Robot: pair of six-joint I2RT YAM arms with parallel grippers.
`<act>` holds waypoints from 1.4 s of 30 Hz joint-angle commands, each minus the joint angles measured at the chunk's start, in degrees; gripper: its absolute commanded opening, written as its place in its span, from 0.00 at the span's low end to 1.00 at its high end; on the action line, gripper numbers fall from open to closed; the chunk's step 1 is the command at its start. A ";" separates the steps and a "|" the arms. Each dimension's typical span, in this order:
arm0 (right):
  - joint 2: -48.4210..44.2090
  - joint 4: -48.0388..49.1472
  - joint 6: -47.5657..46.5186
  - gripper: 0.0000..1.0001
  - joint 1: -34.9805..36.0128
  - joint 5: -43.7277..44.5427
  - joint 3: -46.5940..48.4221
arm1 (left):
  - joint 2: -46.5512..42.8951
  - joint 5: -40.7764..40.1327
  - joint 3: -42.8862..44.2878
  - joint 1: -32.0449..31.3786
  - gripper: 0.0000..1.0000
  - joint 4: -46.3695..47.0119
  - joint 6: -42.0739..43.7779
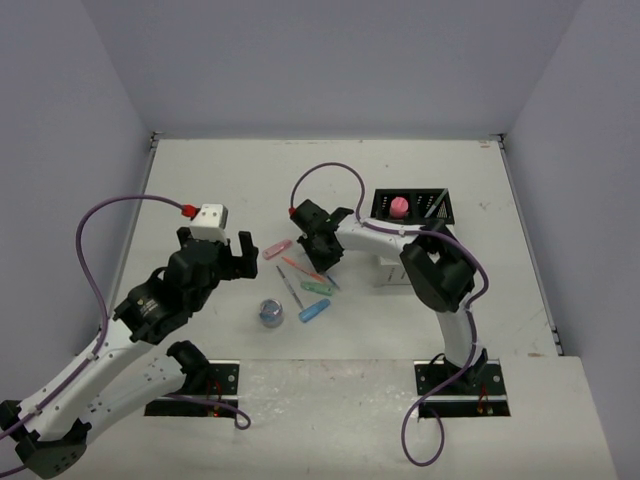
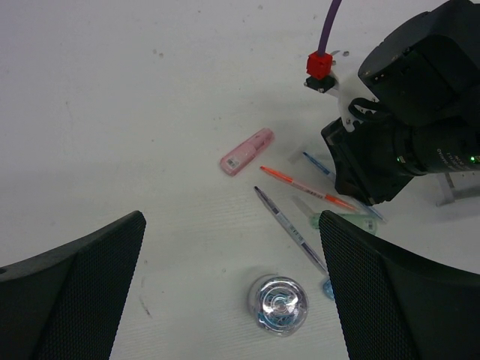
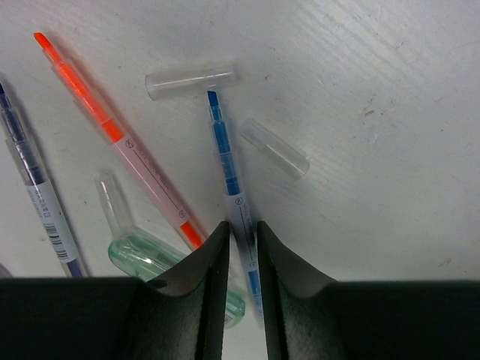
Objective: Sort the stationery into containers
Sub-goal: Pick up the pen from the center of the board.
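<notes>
The stationery lies mid-table: a pink capsule (image 1: 277, 246), an orange pen (image 1: 297, 268), a dark pen (image 1: 290, 287), a mint capsule (image 1: 317, 287), a blue capsule (image 1: 313, 311) and a blue-grey roll (image 1: 271, 312). My right gripper (image 1: 320, 258) is down on the table. In the right wrist view it (image 3: 241, 229) is closing on a blue pen (image 3: 223, 154) that lies flat beside the orange pen (image 3: 112, 131) and the mint capsule (image 3: 150, 259). My left gripper (image 1: 225, 255) is open and empty, hanging left of the pile, with the roll (image 2: 279, 304) below its jaws.
The black container (image 1: 438, 205) at the back right holds a pink round item (image 1: 397, 206). The white container (image 1: 392, 272) is mostly hidden behind the right arm. Three clear pen caps (image 3: 190, 81) lie loose among the pens. Grey walls enclose the table.
</notes>
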 commanded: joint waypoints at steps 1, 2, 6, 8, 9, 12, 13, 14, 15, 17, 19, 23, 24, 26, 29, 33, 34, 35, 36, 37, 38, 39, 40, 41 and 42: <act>0.84 -0.11 -0.16 0.18 1.49 1.87 0.84 | -0.70 0.31 -0.10 0.32 1.00 1.82 1.39; 0.84 -0.16 -0.16 0.16 1.69 1.95 0.82 | -0.81 0.28 -0.10 0.32 1.00 1.82 1.37; -0.56 -0.36 0.34 0.05 2.61 2.43 0.41 | -1.24 -0.13 0.06 0.32 1.00 1.66 1.28; -2.31 -0.49 0.50 0.05 2.79 2.90 0.01 | -1.06 -0.16 0.30 0.32 1.00 1.49 1.28; -3.33 -0.51 0.48 0.04 2.90 3.14 -0.19 | -0.79 -0.23 0.47 0.25 1.00 1.47 1.15; -6.68 -0.68 0.30 0.02 2.92 3.84 -0.56 | 0.41 -0.33 1.26 0.31 1.00 1.06 0.29; -7.57 -0.91 0.13 0.00 2.85 4.04 -0.59 | 0.88 -0.41 1.46 0.32 1.00 0.88 -0.22; -8.95 -0.95 -0.02 0.00 2.88 4.06 -0.72 | 1.75 -0.43 1.78 0.32 1.00 0.85 -1.06; -10.37 -0.97 -0.15 0.00 2.92 4.07 -0.88 | 2.69 -0.43 2.11 0.32 1.00 0.85 -1.97; -12.57 -1.13 -0.23 0.00 2.92 4.15 -1.59 | 4.67 -0.41 2.62 0.32 1.00 0.92 -3.86; -15.52 -1.20 -0.33 0.00 2.85 4.85 -2.45 | 6.53 -0.04 3.36 0.32 1.00 1.17 -5.03; -22.49 -1.44 0.00 0.00 1.20 7.44 -5.22 | 13.64 4.65 5.61 0.32 1.00 3.38 -6.28; -24.17 -1.52 0.23 0.00 0.33 7.81 -6.13 | 15.86 6.09 6.43 0.30 1.00 3.96 -6.28; -26.14 -1.66 0.91 0.00 -1.78 8.28 -8.04 | 20.28 8.41 8.34 0.23 1.00 4.10 -6.28; -33.43 -1.98 1.58 0.00 -5.91 7.78 -12.21 | 26.99 12.04 10.90 0.20 1.00 5.81 -5.67; -41.37 -2.08 1.20 0.00 -7.64 7.46 -16.20 | 34.17 16.96 12.95 -0.05 0.95 8.38 -3.71; -43.11 -2.33 1.12 0.00 -7.75 7.60 -16.63 | 35.84 18.00 13.57 -0.27 0.93 8.87 -3.03; -45.00 -2.73 1.07 0.00 -7.82 7.82 -17.00 | 37.71 18.88 14.42 -0.56 0.91 9.07 -2.29; -46.35 -3.38 1.06 0.00 -7.93 8.11 -17.26 | 39.27 19.10 15.38 -0.88 0.89 9.15 -1.59; -47.76 -3.64 1.01 0.00 -8.08 8.46 -17.51 | 41.77 19.15 16.83 -1.14 0.84 8.95 -0.39; -49.49 -3.84 0.96 0.00 -8.26 8.58 -17.93 | 43.95 19.25 18.16 -1.37 0.81 8.61 0.66; -51.54 -4.00 0.91 0.00 -8.47 8.48 -18.51 | 45.80 19.41 19.38 -1.58 0.78 8.14 1.56; -52.66 -4.15 0.86 0.00 -8.54 8.21 -18.81 | 47.66 19.52 20.65 -1.61 0.74 6.99 2.32; -53.61 -4.30 0.81 0.00 -8.59 7.92 -19.06 | 49.59 19.60 21.98 -1.62 0.70 5.75 3.07; -54.59 -4.37 0.81 0.00 -8.59 7.62 -19.44 | 52.61 19.38 24.16 -1.69 0.64 4.91 3.98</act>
